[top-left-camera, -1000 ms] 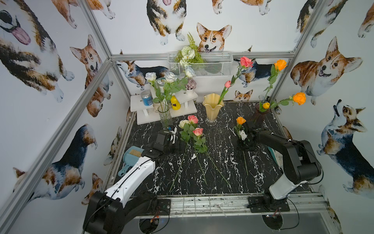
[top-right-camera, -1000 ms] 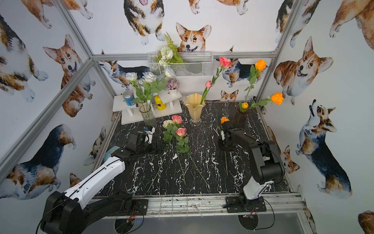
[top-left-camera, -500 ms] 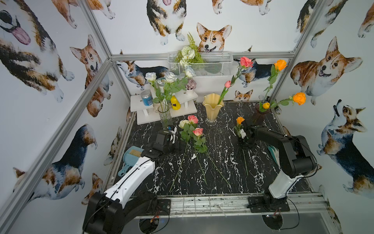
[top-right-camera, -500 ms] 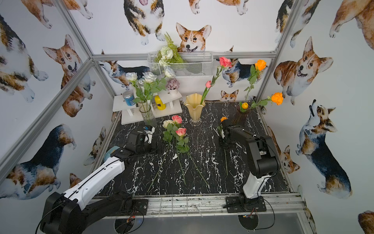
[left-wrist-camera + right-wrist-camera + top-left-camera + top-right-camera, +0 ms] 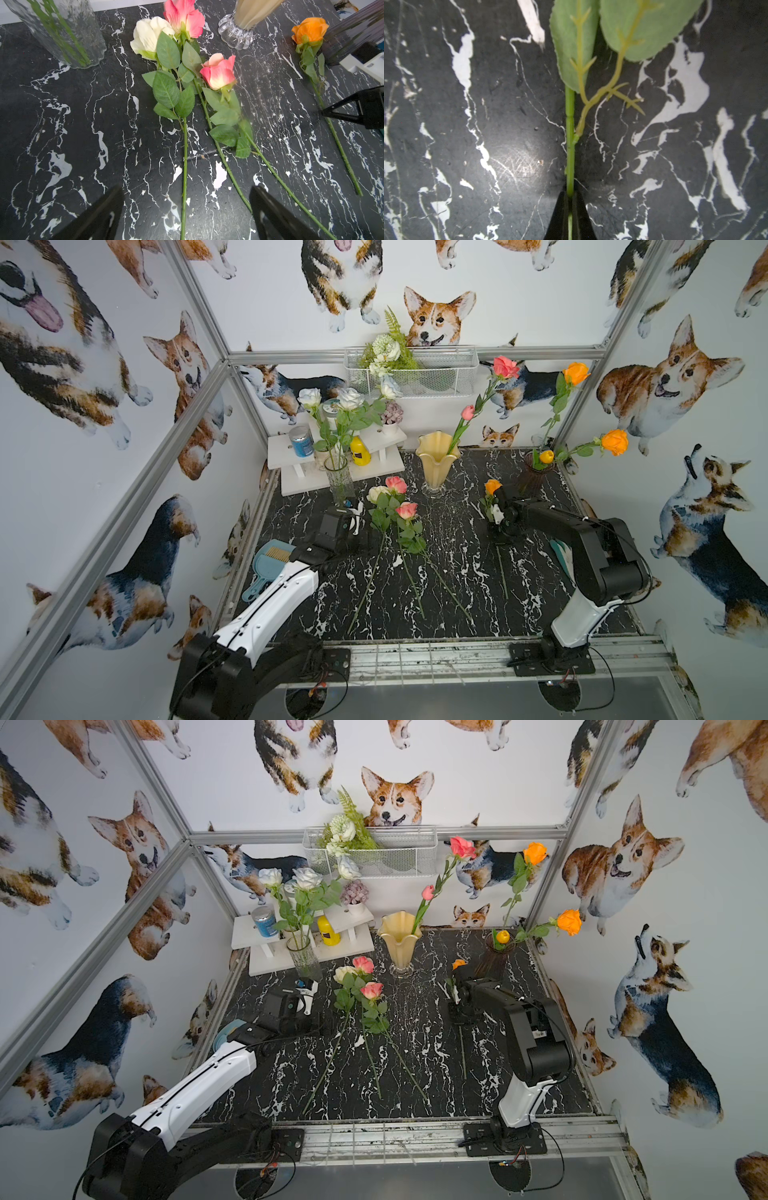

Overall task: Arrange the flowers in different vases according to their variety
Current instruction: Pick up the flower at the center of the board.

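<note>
The right gripper (image 5: 570, 195), its jaws apart a moment ago, is now clamping the thin green stem of the orange fabric rose (image 5: 493, 486), with the leaves lying just ahead of the tips. That is readying the rose for lifting to the dark purple ribbed glass vase (image 5: 535, 481), while the left gripper (image 5: 187, 193) is idling with jaws spread and empty.

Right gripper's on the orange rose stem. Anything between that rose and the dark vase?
Nothing visible. The orange rose lies beside the dark vase, bare table between; three orange flowers already share its mouth.
</note>
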You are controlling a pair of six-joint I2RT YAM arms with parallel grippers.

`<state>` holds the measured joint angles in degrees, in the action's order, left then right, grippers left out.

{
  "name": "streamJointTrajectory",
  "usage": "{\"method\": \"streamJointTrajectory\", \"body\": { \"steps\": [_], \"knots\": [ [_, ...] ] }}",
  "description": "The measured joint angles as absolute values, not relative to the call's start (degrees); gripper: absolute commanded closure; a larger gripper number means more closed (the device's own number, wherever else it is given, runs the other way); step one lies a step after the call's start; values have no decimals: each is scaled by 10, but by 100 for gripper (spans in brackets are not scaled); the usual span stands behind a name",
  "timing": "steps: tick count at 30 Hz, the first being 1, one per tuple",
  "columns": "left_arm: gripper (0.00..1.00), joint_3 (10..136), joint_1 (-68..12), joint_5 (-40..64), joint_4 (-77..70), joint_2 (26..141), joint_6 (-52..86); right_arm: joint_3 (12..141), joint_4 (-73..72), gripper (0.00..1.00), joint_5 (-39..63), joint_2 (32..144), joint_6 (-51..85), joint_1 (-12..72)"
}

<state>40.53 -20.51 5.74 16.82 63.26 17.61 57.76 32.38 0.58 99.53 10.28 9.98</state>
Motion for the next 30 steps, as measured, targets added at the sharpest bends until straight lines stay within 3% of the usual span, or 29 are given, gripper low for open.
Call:
{"method": "streamJointTrajectory", "body": {
  "steps": [8, 19, 30],
  "knots": [
    [0, 405, -205, 51, 169, 637, 176, 540, 304, 100, 34, 943, 106, 109],
    [0, 405, -205, 42, 169, 641, 176, 498, 287, 100, 49, 779, 129, 116],
    [0, 405, -205, 36, 169, 650, 176, 575, 284, 100, 25, 656, 129, 120]
  ]
}}
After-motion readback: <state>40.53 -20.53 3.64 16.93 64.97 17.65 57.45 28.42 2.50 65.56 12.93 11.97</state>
